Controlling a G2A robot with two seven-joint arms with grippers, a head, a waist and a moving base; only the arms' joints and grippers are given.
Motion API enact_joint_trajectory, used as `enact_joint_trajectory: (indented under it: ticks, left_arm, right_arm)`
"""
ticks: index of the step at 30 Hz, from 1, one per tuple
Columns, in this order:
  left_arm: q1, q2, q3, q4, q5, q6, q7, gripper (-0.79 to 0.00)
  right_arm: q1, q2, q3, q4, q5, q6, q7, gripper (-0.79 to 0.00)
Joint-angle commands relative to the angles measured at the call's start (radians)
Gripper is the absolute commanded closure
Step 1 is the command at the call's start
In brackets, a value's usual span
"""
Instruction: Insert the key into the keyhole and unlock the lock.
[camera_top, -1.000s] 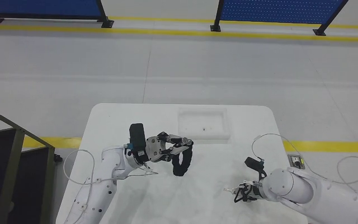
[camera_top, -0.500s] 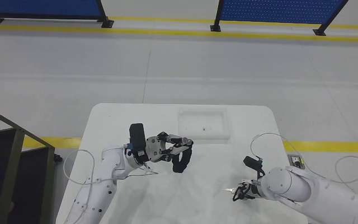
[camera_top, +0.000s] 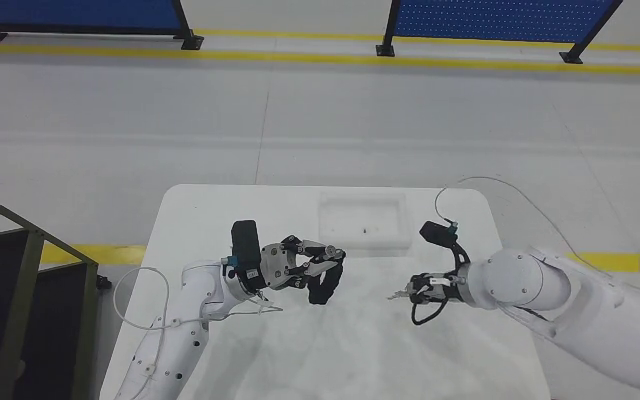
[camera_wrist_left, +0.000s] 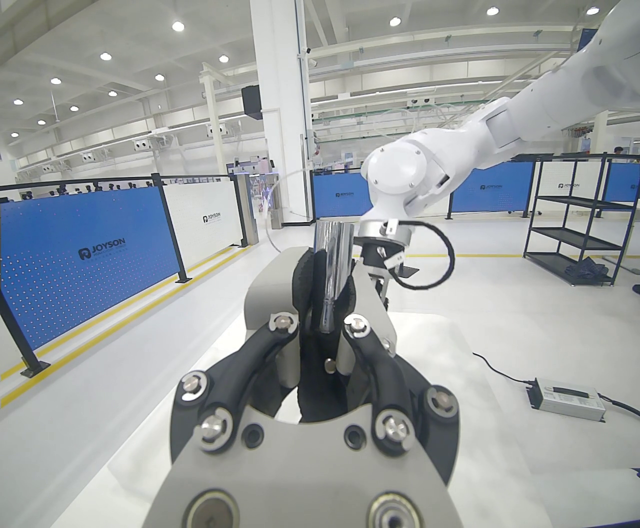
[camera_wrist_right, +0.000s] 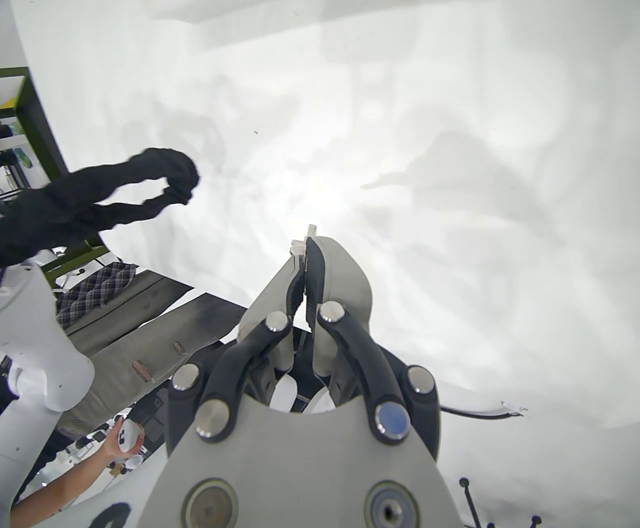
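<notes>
Left claw (camera_top: 322, 262) clamped on the lock (camera_wrist_left: 332, 260), a chrome cylinder joined to a black cloth-sleeved loop, held over the middle of the table (camera_top: 250, 215). Right claw (camera_wrist_right: 306, 257), apart from the lock, pinched shut on the key (camera_wrist_right: 311, 231): only a pale metal tip shows, the rest hidden between the pads (camera_wrist_right: 314, 280).

Hall background, left wrist view.

- Near blue fence panel (camera_wrist_left: 85, 270): black logo plus a one-word brand mark, clearly legible; not copied here.
- White fence panel (camera_wrist_left: 202, 215) next to it: same logo and word in dark print, smaller.
- Middle blue panel (camera_wrist_left: 335, 195): small dark mark, probably the same one.
- Far blue panel (camera_wrist_left: 492, 192): dark mark again, tiny.
- Far white panel (camera_wrist_left: 570, 185), seen through a black shelf rack (camera_wrist_left: 575, 225): dark mark, too small to read.
- Power supply box (camera_wrist_left: 567, 397) on the floor: pale top face, any print too small to tell.

No numbers or signs legible on the desk (camera_top: 300, 350).
</notes>
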Motion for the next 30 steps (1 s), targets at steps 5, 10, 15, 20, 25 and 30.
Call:
enact_joint_trajectory:
  ticks: [5,10,15,20,25,30]
  left_arm:
    - [0.0,0.0,0.0,0.0,0.0,0.0,0.0,0.0]
    - [0.009,0.0,0.0,-0.009,-0.012,0.019,-0.017,0.0]
    - [0.004,0.008,-0.027,0.026,-0.066,-0.019,-0.047,0.0]
    - [-0.001,0.027,-0.034,0.038,-0.114,-0.02,-0.06,0.0]
    - [0.049,0.065,-0.066,-0.016,-0.168,-0.02,-0.097,0.0]
    - [0.093,0.1,-0.095,-0.049,-0.245,-0.02,-0.156,0.0]
  right_arm:
    - [0.094,-0.051,0.036,0.042,-0.014,-0.001,0.083,0.0]
    - [0.164,-0.11,0.026,0.131,-0.042,-0.015,0.14,0.0]
    - [0.183,-0.134,0.016,0.178,-0.042,-0.028,0.153,0.0]
    - [0.183,-0.134,0.016,0.178,-0.042,-0.028,0.153,0.0]
    - [0.183,-0.134,0.016,0.178,-0.042,-0.028,0.153,0.0]
    - [0.183,-0.134,0.016,0.178,-0.042,-0.028,0.153,0.0]
